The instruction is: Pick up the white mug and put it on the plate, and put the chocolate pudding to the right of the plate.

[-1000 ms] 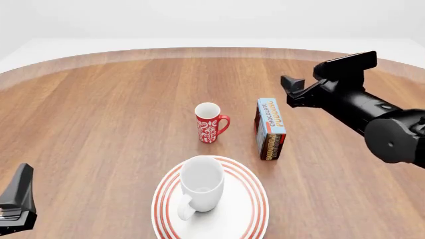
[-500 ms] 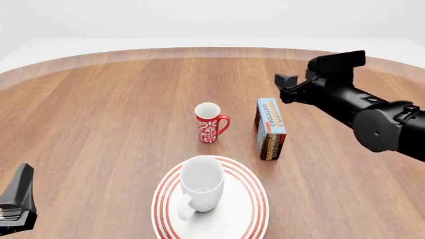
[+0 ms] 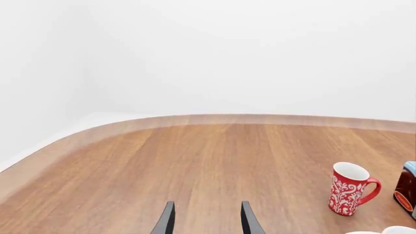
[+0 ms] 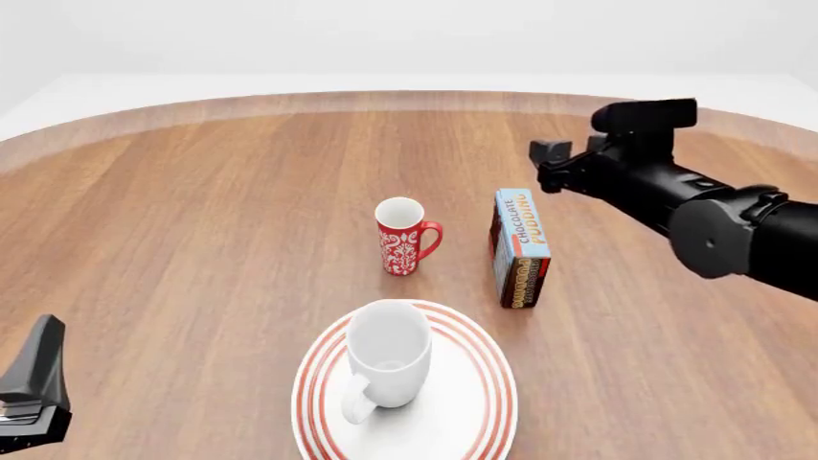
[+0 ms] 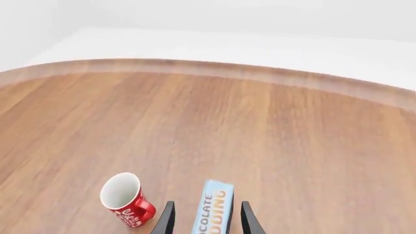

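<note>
The white mug (image 4: 387,359) stands upright on the red-ringed plate (image 4: 492,402) at the near middle, its handle toward me. Behind and to the right of the plate, the chocolate pudding (image 4: 522,247) carton stands on the table. My right gripper (image 4: 547,168) hovers just beyond the carton's far end. In the right wrist view this gripper (image 5: 205,220) is open, and the pudding (image 5: 213,207) shows between its fingers. My left gripper (image 4: 38,374) rests at the near left, far from everything. It is open (image 3: 206,222) with nothing between its fingers.
A red mug (image 4: 404,236) with a white pattern stands just left of the pudding and behind the plate, also seen as the red mug (image 5: 126,200) and the red mug (image 3: 348,195) in the wrist views. The wooden table (image 4: 192,211) has a straight edge at the back.
The right arm has swung left and dipped toward the far end of the pudding carton. The left arm, both mugs, the plate and the carton have not moved.
</note>
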`<state>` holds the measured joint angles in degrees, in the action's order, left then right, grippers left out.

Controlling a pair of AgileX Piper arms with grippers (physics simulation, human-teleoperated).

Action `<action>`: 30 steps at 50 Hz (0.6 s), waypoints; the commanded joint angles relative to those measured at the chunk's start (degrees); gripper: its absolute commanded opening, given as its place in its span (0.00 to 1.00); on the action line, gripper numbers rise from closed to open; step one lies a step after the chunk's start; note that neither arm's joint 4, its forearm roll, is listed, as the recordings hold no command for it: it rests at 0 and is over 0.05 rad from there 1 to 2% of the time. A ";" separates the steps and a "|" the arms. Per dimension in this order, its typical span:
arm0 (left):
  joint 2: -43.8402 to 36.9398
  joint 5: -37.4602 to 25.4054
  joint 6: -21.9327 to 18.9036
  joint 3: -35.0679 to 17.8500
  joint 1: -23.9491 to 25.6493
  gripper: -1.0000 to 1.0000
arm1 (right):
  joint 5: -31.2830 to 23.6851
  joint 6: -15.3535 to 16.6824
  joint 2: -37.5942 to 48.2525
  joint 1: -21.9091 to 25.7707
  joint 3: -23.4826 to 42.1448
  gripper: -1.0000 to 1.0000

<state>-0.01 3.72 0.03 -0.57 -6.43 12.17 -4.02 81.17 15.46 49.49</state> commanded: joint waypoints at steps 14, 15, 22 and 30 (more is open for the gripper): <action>0.00 0.03 0.24 0.07 0.04 1.00 | -0.06 -3.24 3.41 -1.45 1.63 1.00; 0.00 0.05 0.26 0.09 0.03 1.00 | 0.00 -3.37 3.49 -1.50 1.59 1.00; 0.00 0.11 0.27 0.12 0.09 1.00 | 0.22 -3.94 3.41 -2.12 1.30 1.00; 0.00 0.18 0.22 0.16 0.15 1.00 | 0.57 -4.70 3.91 -2.64 0.89 1.00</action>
<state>-0.01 3.83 0.24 -0.47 -6.32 12.40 -7.75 84.59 13.54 50.69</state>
